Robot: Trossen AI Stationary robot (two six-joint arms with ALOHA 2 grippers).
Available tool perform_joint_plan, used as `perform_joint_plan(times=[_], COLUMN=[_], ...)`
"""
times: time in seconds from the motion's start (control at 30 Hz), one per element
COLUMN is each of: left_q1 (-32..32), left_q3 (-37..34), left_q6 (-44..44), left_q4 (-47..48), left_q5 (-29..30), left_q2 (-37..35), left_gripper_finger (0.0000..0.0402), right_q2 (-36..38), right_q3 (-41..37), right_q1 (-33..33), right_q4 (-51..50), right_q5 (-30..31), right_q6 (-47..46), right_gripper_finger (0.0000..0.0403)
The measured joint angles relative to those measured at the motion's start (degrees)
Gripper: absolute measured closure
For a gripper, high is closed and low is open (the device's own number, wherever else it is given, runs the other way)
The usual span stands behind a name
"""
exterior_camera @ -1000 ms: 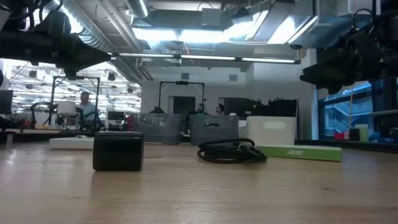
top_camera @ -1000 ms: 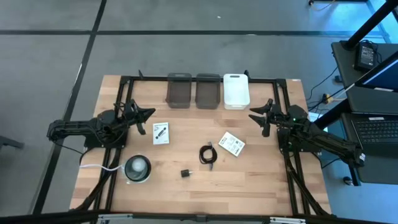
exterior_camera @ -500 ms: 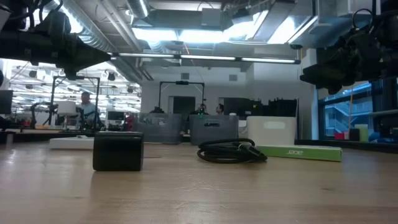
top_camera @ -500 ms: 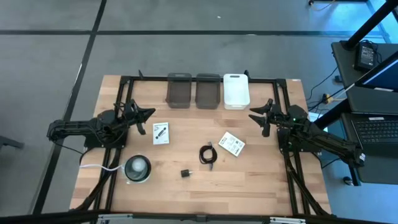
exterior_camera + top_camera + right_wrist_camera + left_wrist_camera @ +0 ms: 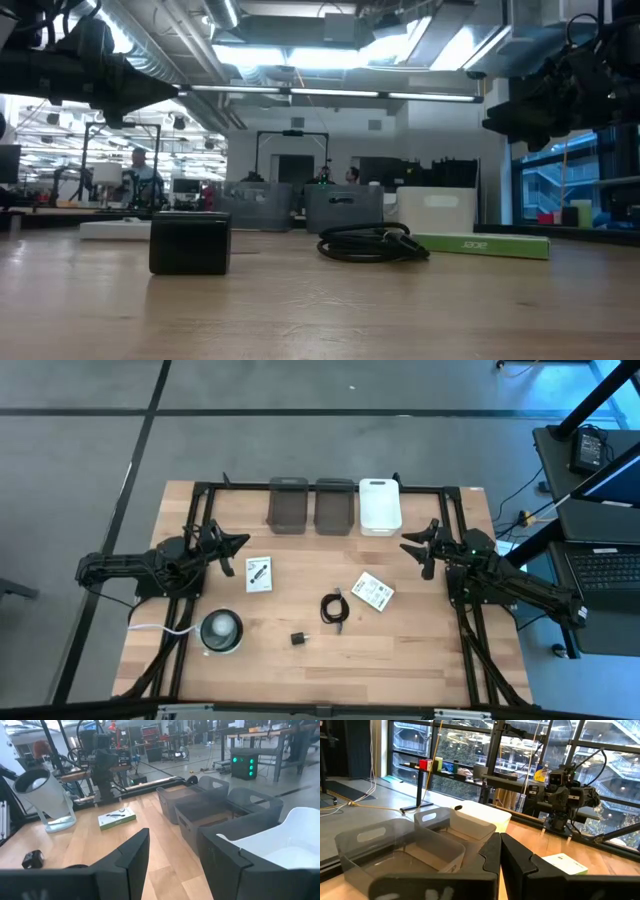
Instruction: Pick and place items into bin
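All items lie flat on the table. In the high view one white packet (image 5: 258, 574) is near my left gripper (image 5: 237, 544), and the other white packet (image 5: 372, 591) is near my right gripper (image 5: 411, 547). The coiled black cable (image 5: 335, 608) and the tiny black block (image 5: 298, 638) lie between them, toward the near edge. The low view shows the block (image 5: 190, 243), the cable (image 5: 372, 243) and a packet (image 5: 480, 244). My left gripper (image 5: 500, 851) is shut and holds nothing. My right gripper (image 5: 175, 857) is open and holds nothing. Both hover above the table.
Along the far edge stand two grey bins (image 5: 289, 505) (image 5: 335, 505) and a white bin (image 5: 380, 506). A grey-white open-topped cylinder on a stand with a white cord sits near the left near corner. A black frame edges the table. People show in the room beyond.
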State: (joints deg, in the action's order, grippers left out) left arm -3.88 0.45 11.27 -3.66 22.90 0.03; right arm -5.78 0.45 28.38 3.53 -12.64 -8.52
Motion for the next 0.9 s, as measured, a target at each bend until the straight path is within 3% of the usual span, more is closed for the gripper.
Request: perform_joint_plan(times=[0.43,0.9], left_q1=[0.02,0.02], left_q3=[-0.02,0.0], left_q6=[0.0,-0.66], left_q4=[0.0,-1.18], left_q5=[0.0,0.88], left_q2=[0.02,0.0], left_gripper_finger=[0.0398,0.0392], right_q2=[0.0,0.0], right_q3=[0.0,0.0], right_q1=[0.0,0.0], right_q4=[0.0,-0.02], right_q5=[0.02,0.06], right_q6=[2.52,-6.49], right_gripper_finger=[0.0233,0.0233])
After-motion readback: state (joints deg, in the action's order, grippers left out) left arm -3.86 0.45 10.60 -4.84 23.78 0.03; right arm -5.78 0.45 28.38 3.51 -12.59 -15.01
